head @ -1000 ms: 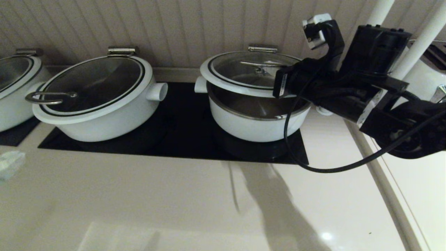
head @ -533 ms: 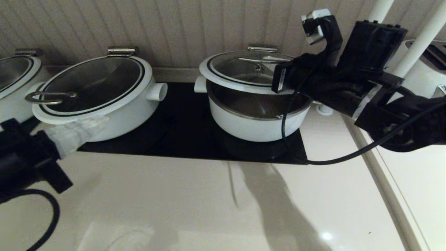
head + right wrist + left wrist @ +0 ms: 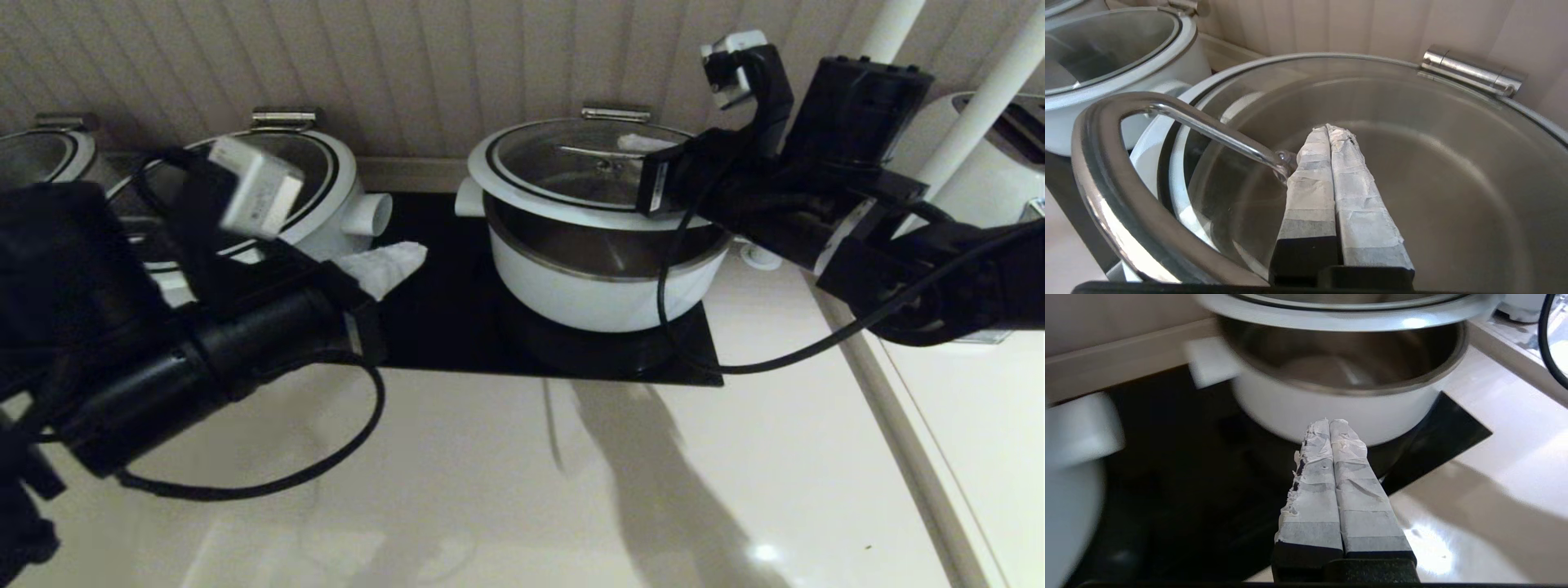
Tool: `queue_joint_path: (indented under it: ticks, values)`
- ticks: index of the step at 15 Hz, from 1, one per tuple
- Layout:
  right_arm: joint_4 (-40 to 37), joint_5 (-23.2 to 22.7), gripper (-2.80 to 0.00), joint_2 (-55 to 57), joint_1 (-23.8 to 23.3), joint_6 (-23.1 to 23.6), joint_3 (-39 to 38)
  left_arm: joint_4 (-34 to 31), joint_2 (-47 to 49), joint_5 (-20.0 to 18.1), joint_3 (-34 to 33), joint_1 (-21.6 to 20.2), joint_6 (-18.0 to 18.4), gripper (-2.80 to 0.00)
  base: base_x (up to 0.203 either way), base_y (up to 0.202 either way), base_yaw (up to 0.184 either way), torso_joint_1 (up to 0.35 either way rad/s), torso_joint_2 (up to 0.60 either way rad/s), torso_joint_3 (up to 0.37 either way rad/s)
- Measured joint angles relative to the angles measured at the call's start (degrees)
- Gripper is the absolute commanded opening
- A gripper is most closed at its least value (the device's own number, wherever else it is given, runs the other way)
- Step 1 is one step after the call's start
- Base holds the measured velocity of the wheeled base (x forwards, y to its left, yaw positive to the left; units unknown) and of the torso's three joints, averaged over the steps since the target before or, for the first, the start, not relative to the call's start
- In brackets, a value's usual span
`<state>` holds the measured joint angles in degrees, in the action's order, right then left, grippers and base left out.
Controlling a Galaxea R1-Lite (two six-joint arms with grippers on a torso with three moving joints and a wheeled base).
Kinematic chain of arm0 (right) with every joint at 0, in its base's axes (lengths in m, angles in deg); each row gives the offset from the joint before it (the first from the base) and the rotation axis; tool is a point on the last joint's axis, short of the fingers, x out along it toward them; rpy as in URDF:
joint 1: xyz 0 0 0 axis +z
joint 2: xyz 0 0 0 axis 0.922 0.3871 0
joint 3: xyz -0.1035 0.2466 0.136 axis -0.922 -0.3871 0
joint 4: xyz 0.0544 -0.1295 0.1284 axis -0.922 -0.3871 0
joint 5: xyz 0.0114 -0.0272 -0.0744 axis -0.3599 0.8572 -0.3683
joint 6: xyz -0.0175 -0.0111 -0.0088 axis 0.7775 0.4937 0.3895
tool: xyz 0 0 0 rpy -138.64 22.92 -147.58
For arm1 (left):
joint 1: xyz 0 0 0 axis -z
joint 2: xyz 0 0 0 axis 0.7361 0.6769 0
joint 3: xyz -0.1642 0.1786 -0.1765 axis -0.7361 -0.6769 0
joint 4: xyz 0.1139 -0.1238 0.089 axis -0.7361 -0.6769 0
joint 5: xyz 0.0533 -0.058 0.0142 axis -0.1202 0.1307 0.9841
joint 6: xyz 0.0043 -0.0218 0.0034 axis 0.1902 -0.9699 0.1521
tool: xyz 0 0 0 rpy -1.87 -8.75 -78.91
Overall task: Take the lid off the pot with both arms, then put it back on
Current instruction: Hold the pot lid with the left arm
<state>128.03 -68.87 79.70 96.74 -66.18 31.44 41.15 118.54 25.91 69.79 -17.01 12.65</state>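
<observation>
Newly arrived left gripper (image 3: 384,268), taped fingers pressed together, near round white pot (image 3: 600,286).

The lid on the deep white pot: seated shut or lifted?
Lifted at the front. The lid tilts up, exposing the pot's steel inside beneath its near rim; the far edge stays by the hinge.

A pale ribbed wall panel (image 3: 424,65) backs a glossy cream counter (image 3: 506,490) with an inset black cooktop (image 3: 441,327).

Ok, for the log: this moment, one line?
lid front raised off pot | right jaws shut at handle | left jaws shut over hob
</observation>
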Motion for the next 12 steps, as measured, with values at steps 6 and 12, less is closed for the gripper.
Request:
queue_joint_path:
  ticks: [6, 12]
  values:
    - [-1.3, 0.0, -2.8, 1.2, -0.6, 0.0, 3.3, 7.3, 13.6, 2.7, 6.4, 4.5, -0.1, -2.8, 0.0, 0.0, 0.0, 0.0, 0.0, 0.0]
    - [-1.2, 0.2, -2.8, 1.3, -0.7, 0.0, 3.5, 7.4, 20.4, 2.9, 14.0, 4.9, -0.2, -2.8, 0.0, 0.0, 0.0, 0.0, 0.0, 0.0]
